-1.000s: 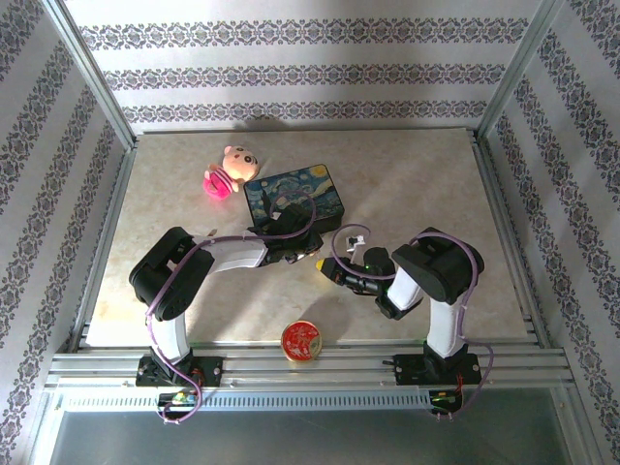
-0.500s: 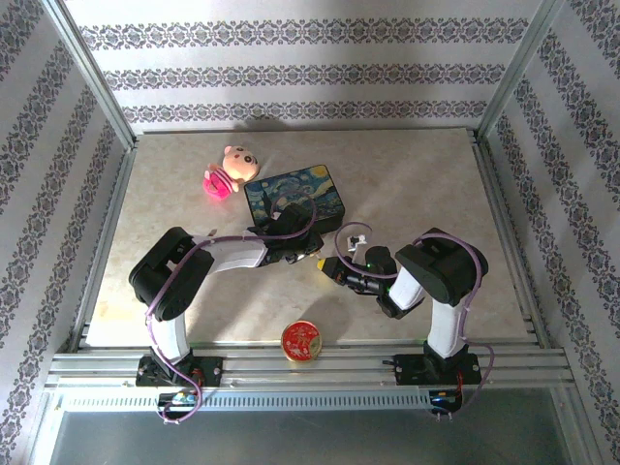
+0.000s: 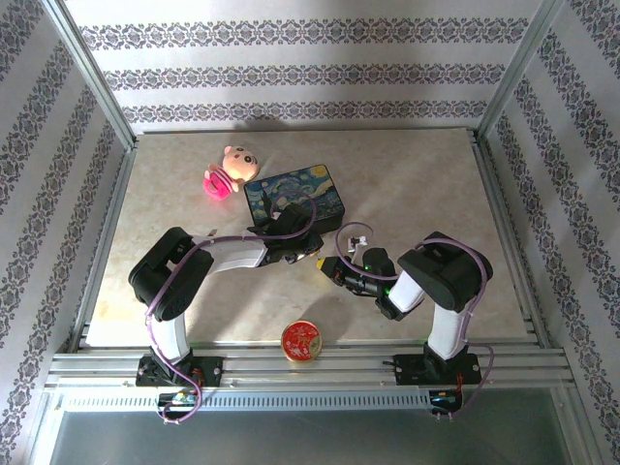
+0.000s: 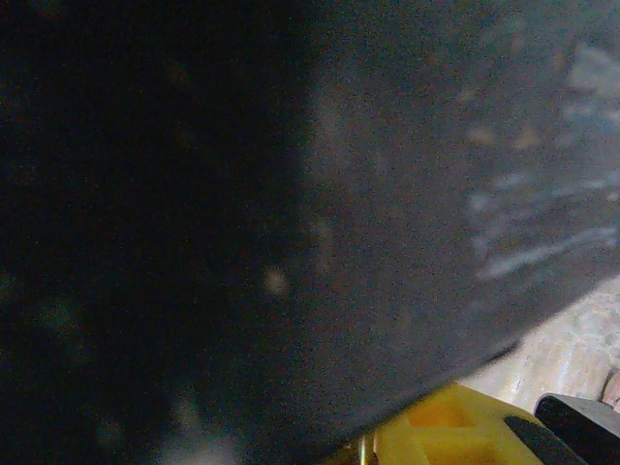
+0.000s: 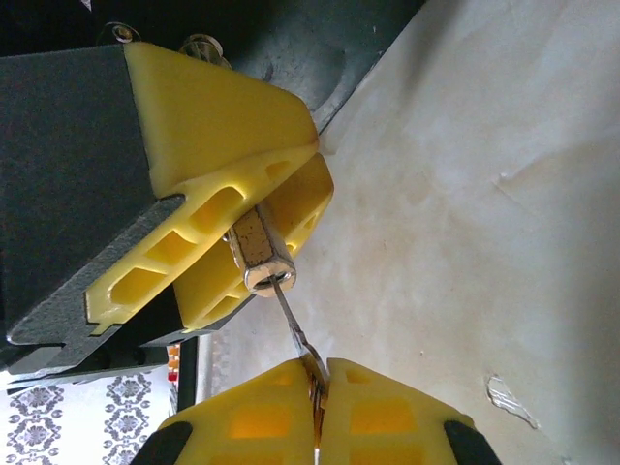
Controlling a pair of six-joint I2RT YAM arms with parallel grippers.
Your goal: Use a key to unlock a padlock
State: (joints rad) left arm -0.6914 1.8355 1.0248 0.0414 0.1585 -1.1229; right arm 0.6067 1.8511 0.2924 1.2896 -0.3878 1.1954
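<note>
Brass padlock (image 5: 254, 244) is up off the desk (image 3: 417, 184), about mid-width and nearer the near edge than the far one, just in front of the box (image 3: 295, 194). Left gripper (image 3: 314, 257) has it: yellow fingers clamped on the body, keyhole end poking out toward the other arm. I can't make out the shackle behind the fingers.

Key (image 5: 291, 325) is pinched by its head in the right gripper (image 5: 317, 378), jaws pressed together on it. The blade tip meets the keyhole face, but most of the blade is bare and it runs at a slight angle to the lock body.

My read of the step: insertion, only just begun. The key is neither seated nor turned.

Next I'd line the blade up with the lock's long axis, then push the right arm straight in until the blade is buried. Only then would I twist the wrist, with the left arm holding firm against it. The blade is thin, so pushing off-axis could bend it or slide it through the pads.

Left wrist view is mostly dark blur with a bit of yellow finger (image 4: 436, 431).

Tin (image 3: 302, 340) sits at the near edge and the pink toy (image 3: 225, 172) toward the far left. Both are well apart from the work.
</note>
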